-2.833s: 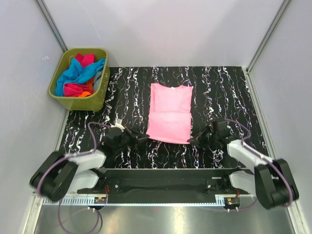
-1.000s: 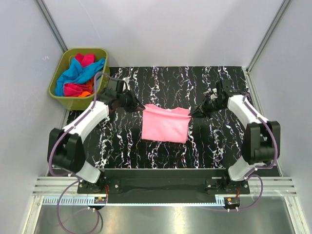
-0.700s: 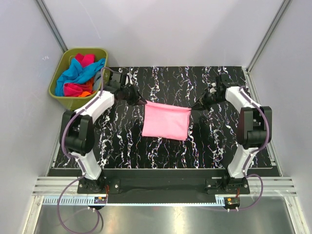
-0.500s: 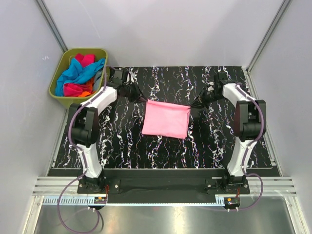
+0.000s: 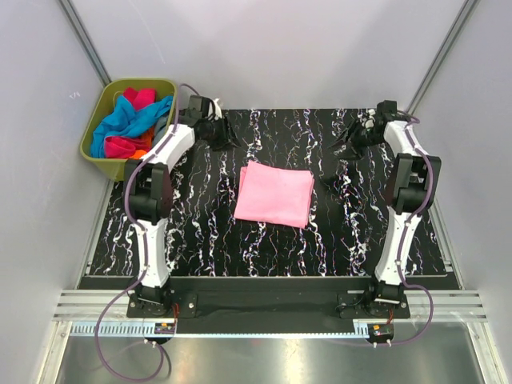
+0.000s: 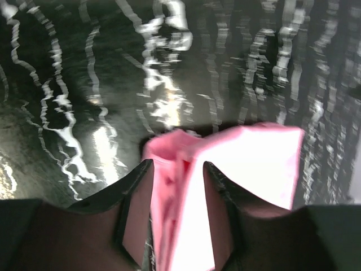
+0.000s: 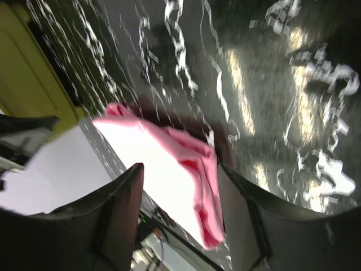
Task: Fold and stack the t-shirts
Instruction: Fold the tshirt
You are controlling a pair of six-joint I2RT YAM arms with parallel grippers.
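**A:** What's the cloth in the middle made of, and what shape is it?

**B:** It's the light pink t-shirt (image 5: 274, 194), soft plain cloth folded into a nearly square pad with slightly skewed sides. It lies flat on the black table top (image 5: 200, 232), a glossy surface streaked with white veins like marble. The shirt sits roughly midway between the two arms.

**A:** Can you see the layers?

**B:** Yes. The left wrist view shows one corner with several soft, rounded folds stacked on each other. The right wrist view shows another edge with a darker pink crease where the cloth doubles over.

**A:** Is either arm holding it?

**B:** No. The left gripper (image 5: 230, 142) hangs over the table beyond the shirt's far left corner and clear of it. Its dark, smooth fingers (image 6: 132, 209) are spread apart with nothing between them. The right gripper (image 5: 341, 148) is off the far right corner, also apart from the cloth. Its fingers (image 7: 121, 214) are splayed wide and hold nothing.

**A:** And the rest of the shirts?

**B:** They're heaped and crumpled in the olive-green plastic bin (image 5: 128, 166), a round-cornered tub off the table's far left corner. A bright blue shirt (image 5: 132, 120) sprawls across the top. A magenta shirt (image 5: 141, 98) sits behind it, an orange shirt (image 5: 138, 154) peeks out at the near side, and a grey shirt (image 5: 164, 128) lies against the right wall.
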